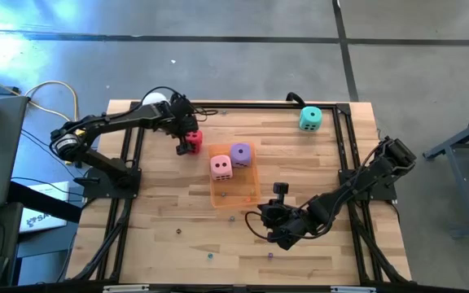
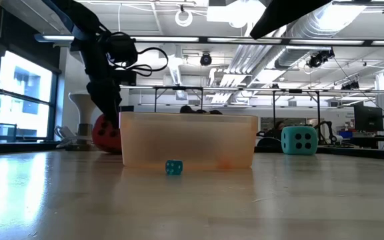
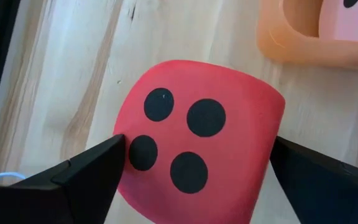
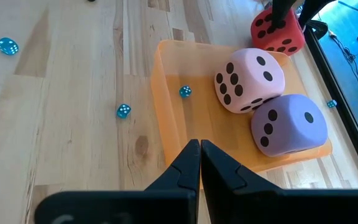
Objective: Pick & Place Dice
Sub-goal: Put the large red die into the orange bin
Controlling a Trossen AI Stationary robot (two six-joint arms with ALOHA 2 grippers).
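The red die (image 3: pixel 197 143) sits on the table just left of the orange tray (image 1: pixel 236 195). My left gripper (image 1: pixel 187 143) comes down over it, a finger on each side. In the tray lie the pink die (image 4: pixel 248 79) and the purple die (image 4: pixel 289 123). A teal die (image 1: pixel 310 119) stands alone at the far right. My right gripper (image 4: pixel 199 152) is shut on nothing, hovering near the tray's near edge. My left gripper has the red die between its two fingers, one fingertip (image 3: pixel 107 158) on the die's one side (image 3: pixel 124 124) and the other on the opposite side (image 3: pixel 273 118). The fingers come from above, pointing steeply down. The die rests on the table with its four-pip face up.
Tiny blue dice lie scattered on the table (image 4: pixel 7 45) (image 4: pixel 123 111), and one sits inside the tray (image 4: pixel 184 92). A black frame rail (image 1: pixel 267 106) runs along the far edge and down the sides. Bare wood spreads between the tray and the teal die.
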